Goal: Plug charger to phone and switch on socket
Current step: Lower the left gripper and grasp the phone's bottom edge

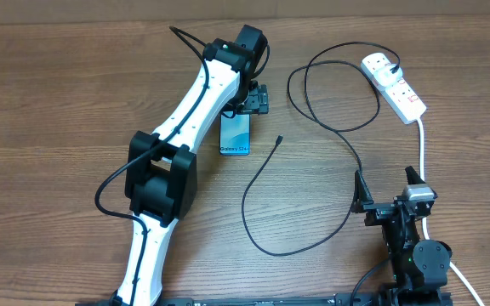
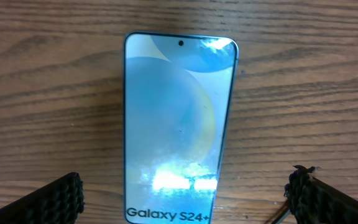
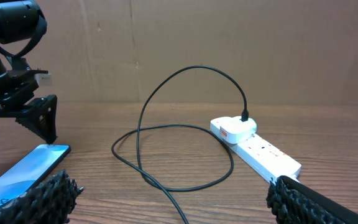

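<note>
Two arms over wooden counter [image 1: 58, 102]. Left arm [image 1: 185, 110] reaches to phone, jaws wide apart above it, flanking it, no contact. Right arm [image 1: 415, 246] at near right, jaws apart, empty. Socket [image 1: 395, 85] far right; charger [image 3: 197, 67] plugged into its far end, cable looping across counter. Phone [image 2: 173, 124] flat, screen lit, centre. Connector tip [image 1: 278, 138] just right of phone, apart.

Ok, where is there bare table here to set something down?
The widest bare table lies left of the left arm. A smaller patch sits inside the lower loop of the charger, between the phone and the right gripper. Crowded: the upper right, where the charger coils beside the socket, and at the phone, where the left gripper hovers.
</note>
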Tool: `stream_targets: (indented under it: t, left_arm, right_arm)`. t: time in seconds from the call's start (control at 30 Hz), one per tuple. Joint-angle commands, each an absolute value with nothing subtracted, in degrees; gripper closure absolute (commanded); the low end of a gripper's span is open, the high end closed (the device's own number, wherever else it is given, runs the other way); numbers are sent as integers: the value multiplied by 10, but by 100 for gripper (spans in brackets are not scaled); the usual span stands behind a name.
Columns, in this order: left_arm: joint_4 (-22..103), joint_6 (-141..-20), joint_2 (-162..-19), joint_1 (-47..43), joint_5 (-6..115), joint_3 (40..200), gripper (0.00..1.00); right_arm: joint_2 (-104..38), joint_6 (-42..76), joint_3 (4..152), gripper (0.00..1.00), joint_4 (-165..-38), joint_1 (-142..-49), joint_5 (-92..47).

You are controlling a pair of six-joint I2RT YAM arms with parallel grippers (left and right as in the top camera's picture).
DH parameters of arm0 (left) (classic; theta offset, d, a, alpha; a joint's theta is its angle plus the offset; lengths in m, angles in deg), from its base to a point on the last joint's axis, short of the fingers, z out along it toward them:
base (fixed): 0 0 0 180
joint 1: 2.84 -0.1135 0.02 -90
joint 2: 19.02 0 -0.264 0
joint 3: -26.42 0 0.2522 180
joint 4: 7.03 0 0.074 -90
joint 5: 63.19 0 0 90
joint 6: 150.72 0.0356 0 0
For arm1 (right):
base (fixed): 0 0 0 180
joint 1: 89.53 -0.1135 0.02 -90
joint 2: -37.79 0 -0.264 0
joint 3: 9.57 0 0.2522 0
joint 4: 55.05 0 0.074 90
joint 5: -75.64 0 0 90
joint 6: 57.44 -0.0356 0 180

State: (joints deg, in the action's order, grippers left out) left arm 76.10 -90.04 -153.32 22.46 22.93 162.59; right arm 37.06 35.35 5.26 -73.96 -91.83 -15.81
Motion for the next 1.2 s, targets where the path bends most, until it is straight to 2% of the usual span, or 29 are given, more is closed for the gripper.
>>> stream_targets:
  t: [0.0, 0.27, 0.67, 1.17]
  left_arm:
    - [757, -871, -1542, 212, 228, 1627, 0]
    - [752, -871, -1547, 214, 262, 1622, 0]
    - [749, -873, -1548, 222, 204, 1601, 0]
    - [733, -851, -1577, 219, 216, 1594, 0]
  right_arm:
    - [375, 354, 47, 0, -736, -921, -155]
    - [375, 354, 47, 0, -736, -921, -155]
    - [375, 354, 47, 0, -736, -921, -155]
    - [375, 354, 47, 0, -736, -921, -155]
